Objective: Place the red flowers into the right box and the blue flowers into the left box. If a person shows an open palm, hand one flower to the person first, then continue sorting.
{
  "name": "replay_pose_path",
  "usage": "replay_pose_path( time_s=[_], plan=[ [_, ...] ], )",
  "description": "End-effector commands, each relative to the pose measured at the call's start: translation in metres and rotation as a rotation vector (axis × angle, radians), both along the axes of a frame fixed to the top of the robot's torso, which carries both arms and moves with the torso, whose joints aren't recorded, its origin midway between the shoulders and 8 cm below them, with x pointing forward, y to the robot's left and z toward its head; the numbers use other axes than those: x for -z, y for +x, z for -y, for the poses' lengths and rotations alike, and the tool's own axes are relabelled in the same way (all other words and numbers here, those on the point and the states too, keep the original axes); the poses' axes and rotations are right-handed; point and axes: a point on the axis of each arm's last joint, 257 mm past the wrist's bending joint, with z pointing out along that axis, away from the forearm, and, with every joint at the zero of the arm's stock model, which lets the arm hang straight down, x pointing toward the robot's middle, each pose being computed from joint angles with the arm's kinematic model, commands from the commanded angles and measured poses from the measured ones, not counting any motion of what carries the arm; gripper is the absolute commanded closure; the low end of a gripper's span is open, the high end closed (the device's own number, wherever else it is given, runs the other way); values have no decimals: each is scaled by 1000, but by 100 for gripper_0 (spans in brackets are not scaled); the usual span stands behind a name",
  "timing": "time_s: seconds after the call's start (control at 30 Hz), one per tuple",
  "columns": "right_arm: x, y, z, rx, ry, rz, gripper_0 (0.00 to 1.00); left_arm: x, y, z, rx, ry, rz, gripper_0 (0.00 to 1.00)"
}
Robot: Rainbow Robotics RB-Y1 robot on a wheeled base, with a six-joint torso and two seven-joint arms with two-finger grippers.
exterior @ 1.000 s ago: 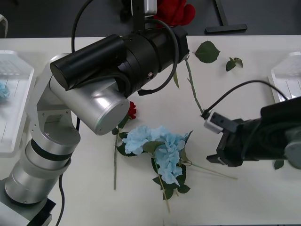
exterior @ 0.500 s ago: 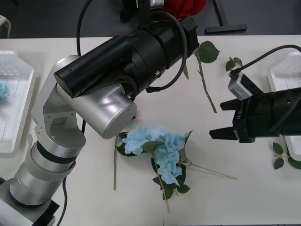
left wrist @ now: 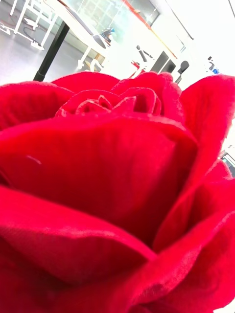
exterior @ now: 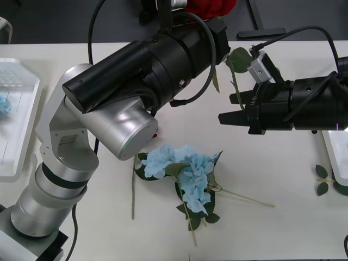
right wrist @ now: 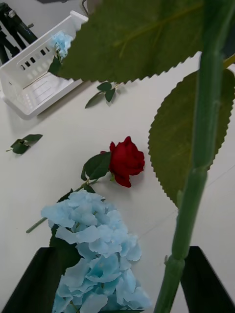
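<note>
Front view: the left arm is holding a red rose (exterior: pixel 209 7) high past the counter's (exterior: pixel 293 228) far edge, its pincer hidden, so its grip can't be told. The right pincer (exterior: pixel 228 109), spread open, is straddling that rose's stem (exterior: pixel 235 76).

Right wrist view: the stem (right wrist: pixel 196 161) is crossing between black fingers (right wrist: pixel 208 283); another red rose (right wrist: pixel 126 160) and blue hydrangeas (right wrist: pixel 95 254) are lying beyond, near the left box (right wrist: pixel 29 93).

Left wrist view: petals (left wrist: pixel 112 186), probably the held rose's, are blocking most of the view.
</note>
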Motion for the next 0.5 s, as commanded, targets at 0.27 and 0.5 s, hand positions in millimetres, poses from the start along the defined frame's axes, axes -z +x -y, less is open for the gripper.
replay_pose_path(
  time_s=[0.27,0.5],
  plan=[
    [10,3,1,15,-68,-10,100,-37,-16,6,36,-45,67,100],
    [11,2,0,17,-68,-14,100,-36,-15,4,32,-47,65,100]
  ],
)
